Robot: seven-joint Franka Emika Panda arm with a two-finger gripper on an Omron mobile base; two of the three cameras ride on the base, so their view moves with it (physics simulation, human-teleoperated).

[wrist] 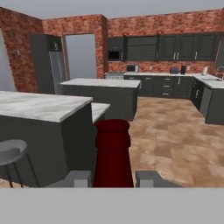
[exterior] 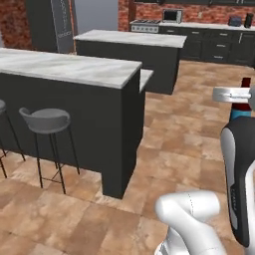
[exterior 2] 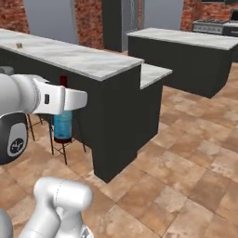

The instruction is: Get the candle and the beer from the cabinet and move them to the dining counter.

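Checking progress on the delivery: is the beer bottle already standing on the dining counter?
No: in the right base view the beer hangs off the floor in the gripper, beside the dining counter, not on its top.

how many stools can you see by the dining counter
2 in the left base view: one full grey stool in front of the dining counter, and a second stool cut off at the left edge. More may stand beyond the frame.
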